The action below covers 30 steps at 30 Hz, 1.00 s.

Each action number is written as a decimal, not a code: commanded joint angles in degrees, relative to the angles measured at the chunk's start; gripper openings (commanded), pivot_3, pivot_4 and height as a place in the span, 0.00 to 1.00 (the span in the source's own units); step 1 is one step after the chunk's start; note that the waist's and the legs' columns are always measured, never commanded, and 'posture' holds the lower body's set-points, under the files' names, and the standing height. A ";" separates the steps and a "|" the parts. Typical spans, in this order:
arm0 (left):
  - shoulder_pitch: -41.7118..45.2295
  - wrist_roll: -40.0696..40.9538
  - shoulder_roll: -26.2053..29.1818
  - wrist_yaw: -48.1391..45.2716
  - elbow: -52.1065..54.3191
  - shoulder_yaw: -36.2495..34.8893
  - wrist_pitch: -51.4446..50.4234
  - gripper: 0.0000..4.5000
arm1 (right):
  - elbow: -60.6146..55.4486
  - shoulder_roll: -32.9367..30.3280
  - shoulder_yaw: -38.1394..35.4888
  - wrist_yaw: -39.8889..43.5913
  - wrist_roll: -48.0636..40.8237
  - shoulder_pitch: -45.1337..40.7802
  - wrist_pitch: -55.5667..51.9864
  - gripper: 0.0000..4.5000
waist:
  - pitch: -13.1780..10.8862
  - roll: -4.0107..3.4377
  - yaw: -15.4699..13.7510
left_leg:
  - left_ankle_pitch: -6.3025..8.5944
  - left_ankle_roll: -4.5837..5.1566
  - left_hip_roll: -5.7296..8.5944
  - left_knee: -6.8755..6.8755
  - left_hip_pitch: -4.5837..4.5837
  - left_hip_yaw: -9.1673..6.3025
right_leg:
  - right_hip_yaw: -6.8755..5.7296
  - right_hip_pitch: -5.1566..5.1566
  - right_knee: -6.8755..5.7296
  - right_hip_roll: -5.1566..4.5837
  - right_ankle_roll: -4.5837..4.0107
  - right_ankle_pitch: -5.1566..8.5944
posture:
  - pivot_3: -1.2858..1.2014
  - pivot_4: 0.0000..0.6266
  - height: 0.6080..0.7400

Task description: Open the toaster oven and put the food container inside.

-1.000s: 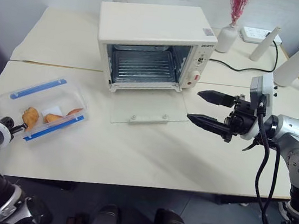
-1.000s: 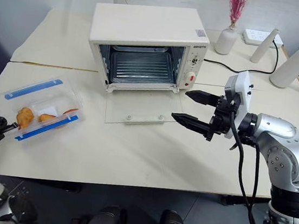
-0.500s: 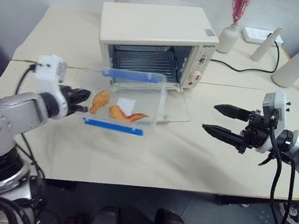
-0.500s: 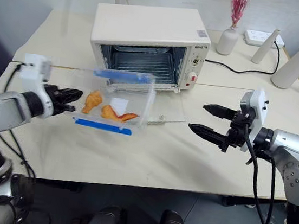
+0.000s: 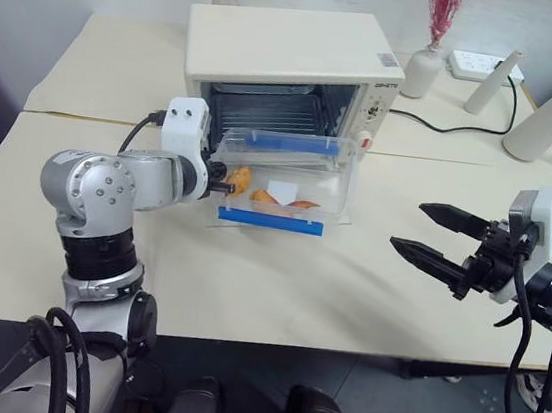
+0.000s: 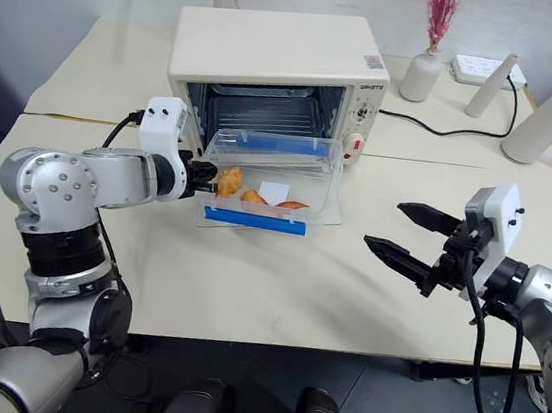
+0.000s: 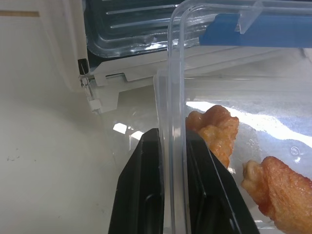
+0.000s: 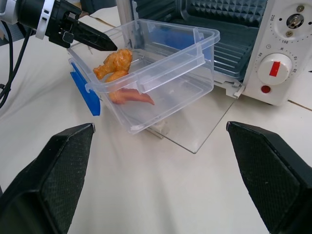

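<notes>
Surface (image 5: 275, 297): pale, wide, carrying all task items.

Toaster oven (image 5: 286, 47): cream-white, set toward the back of the surface. Glass door (image 8: 195, 134) is seen dropped flat toward the robot; wire rack (image 5: 268, 110) exposed. Opening step is judged done.

Food container (image 5: 282, 172): clear lidless box with blue clips, orange-brown pieces inside. It is held off the surface, tilted, above the lowered door and just in front of the oven mouth, not yet inside. Insertion onto the rack and release are judged outstanding; task is put a little past halfway.

Left gripper (image 7: 170, 195): fingers nearly closed, pinching one end wall of the container, one finger outside and one inside, as the left wrist view shows.

Right gripper (image 5: 438, 237): fingers spread wide, nothing held, hanging over the surface well apart from oven and container, to the right.

Not made out: depth of the oven cavity behind the container is largely screened. Whether the container's underside clears the door glass cannot be told. Knob markings are too small to read in the head views.
</notes>
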<state>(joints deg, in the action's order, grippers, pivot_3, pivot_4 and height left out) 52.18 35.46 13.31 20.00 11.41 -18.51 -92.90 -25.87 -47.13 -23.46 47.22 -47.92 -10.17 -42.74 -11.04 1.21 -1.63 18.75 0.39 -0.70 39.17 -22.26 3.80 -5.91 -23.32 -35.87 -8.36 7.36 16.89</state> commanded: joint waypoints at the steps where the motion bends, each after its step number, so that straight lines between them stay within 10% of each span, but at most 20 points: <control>1: 0.59 -4.71 -1.20 0.39 0.93 0.19 0.40 0.23 | -2.06 -0.41 -2.55 -0.90 -1.46 0.26 0.66 1.00 | 0.00 0.00 0.00 | 0.00 0.00 0.00 0.00 0.00 0.00 | 0.00 0.00 0.00 0.00 0.00 0.00 | 0.52 0.24 1.00; 8: 1.15 -9.82 -2.63 -2.41 2.12 -1.23 0.43 0.71 | -1.16 -0.60 -1.87 -1.17 -1.39 -0.18 1.12 1.00 | 0.00 0.00 -0.02 | 0.00 0.00 0.00 0.02 -0.02 0.00 | -0.02 0.00 0.00 0.00 0.00 0.00 | 0.52 0.24 1.00; 21: 1.94 3.82 8.62 -29.35 11.44 -15.21 7.23 0.71 | -0.23 -2.50 0.04 1.07 -1.29 -1.94 0.60 1.00 | 0.00 0.00 0.27 | 0.00 0.00 -0.03 -0.01 -0.04 0.00 | -0.05 -0.02 0.02 0.01 0.00 0.00 | 0.52 0.24 1.00; 25: -2.88 17.53 15.23 -45.64 12.15 -19.14 6.79 0.52 | -0.74 -2.53 1.99 2.41 -2.10 -3.17 0.05 1.00 | 0.00 -0.01 0.33 | 0.00 -0.01 -0.05 -0.03 -0.01 -0.01 | -0.03 -0.03 0.01 0.02 -0.01 0.01 | 0.52 0.24 1.00; 30: -18.03 25.51 29.52 -66.72 14.36 -12.30 10.09 0.18 | -1.79 -1.25 6.66 3.82 -4.29 -4.91 -1.30 0.75 | -0.01 -0.01 0.38 | 0.00 -0.01 -0.05 -0.02 0.01 -0.05 | -0.02 -0.02 0.00 0.02 -0.02 0.01 | 0.52 0.24 1.00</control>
<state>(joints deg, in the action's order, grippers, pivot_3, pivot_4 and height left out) 37.86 58.04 38.75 -37.31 22.45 -33.97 -86.19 -25.35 -48.65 -18.33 49.70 -50.63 -14.39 -43.92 -11.05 1.20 -1.25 18.75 0.38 -0.75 39.15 -22.25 3.75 -5.94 -23.34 -35.86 -8.34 7.34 16.90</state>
